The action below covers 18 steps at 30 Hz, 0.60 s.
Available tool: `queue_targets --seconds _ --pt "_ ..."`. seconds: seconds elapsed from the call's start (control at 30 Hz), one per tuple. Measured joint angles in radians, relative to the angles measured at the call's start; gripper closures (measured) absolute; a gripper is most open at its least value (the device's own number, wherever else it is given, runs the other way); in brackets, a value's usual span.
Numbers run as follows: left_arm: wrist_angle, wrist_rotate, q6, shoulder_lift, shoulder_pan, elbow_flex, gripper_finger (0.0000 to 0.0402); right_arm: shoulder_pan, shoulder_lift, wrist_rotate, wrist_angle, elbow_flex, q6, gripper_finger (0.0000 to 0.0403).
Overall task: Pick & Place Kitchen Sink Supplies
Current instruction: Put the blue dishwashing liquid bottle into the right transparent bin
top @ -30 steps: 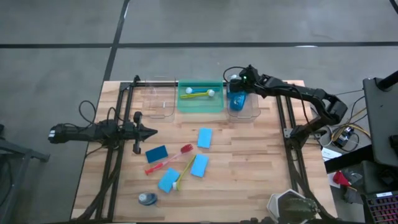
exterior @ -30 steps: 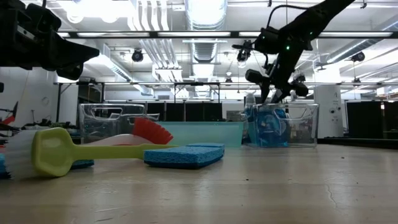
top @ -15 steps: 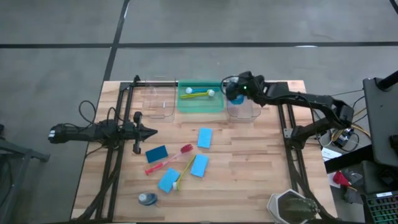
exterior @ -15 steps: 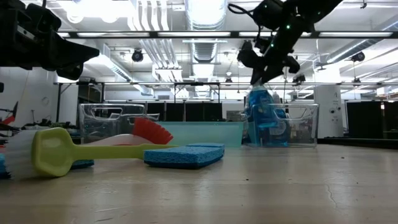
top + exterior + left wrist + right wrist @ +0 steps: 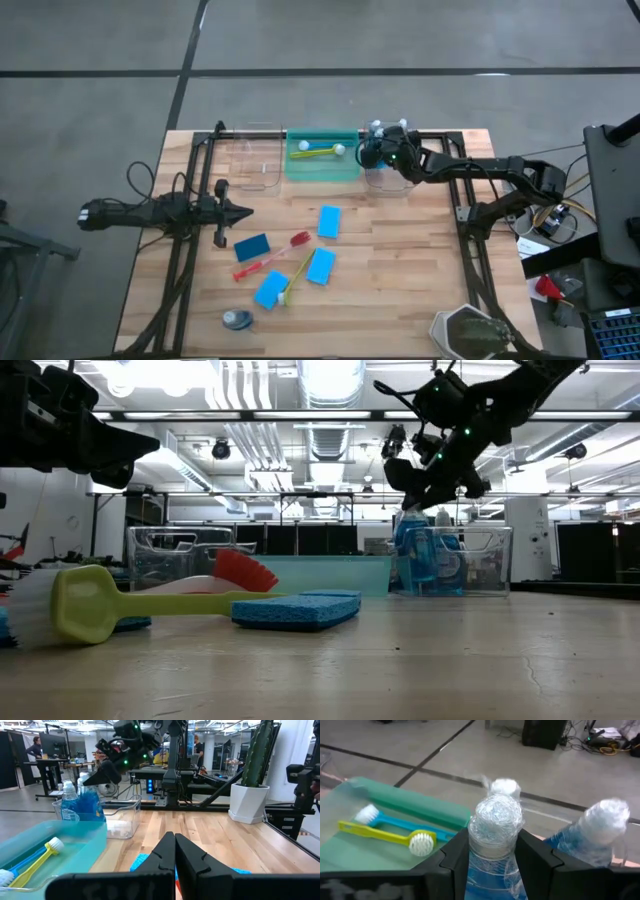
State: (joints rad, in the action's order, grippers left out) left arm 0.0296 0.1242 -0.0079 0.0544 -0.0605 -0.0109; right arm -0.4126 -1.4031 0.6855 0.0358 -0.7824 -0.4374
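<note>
**Right gripper at a bottle in the clear bin**

While the left arm waits over the table's left side, the wooden table (image 5: 420, 260) carries three bins along its far edge: a clear bin on the left (image 5: 255, 160), a green bin (image 5: 322, 165) in the middle and another clear bin on the right (image 5: 392, 176). The right arm reaches in from the right to that right-hand bin. Its right gripper (image 5: 495, 855) has a dark finger on each side of the neck of a clear bottle of blue liquid (image 5: 496, 845), whose cap is wrapped in clear film; whether the fingers press on it or stand just off it I cannot tell. Two more bottles stand just beside it in the same bin. All three bottles stand upright inside the bin, below the gripper.

The left gripper (image 5: 174, 851) is closed, fingers pressed together, holding nothing.

In the green bin lie a yellow brush (image 5: 390, 836) and a blue brush (image 5: 407, 822). On the open table lie four blue sponges, among them one near the centre (image 5: 329, 221) and a darker one (image 5: 252, 246), plus a red brush (image 5: 272, 256), another yellow brush (image 5: 296, 276) and a fourth bottle lying near the front edge (image 5: 237, 319).
</note>
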Motion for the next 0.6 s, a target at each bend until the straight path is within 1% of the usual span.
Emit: queue_targets --seconds 0.3,0.6 --pt "0.000 0.000 0.000 0.000 0.000 0.000 0.0399 0.000 0.001 0.004 0.011 0.052 0.000 0.0267" --pt "0.000 0.000 0.000 0.000 0.000 0.000 0.0399 0.000 0.002 0.001 0.020 0.068 -0.022 0.0262"
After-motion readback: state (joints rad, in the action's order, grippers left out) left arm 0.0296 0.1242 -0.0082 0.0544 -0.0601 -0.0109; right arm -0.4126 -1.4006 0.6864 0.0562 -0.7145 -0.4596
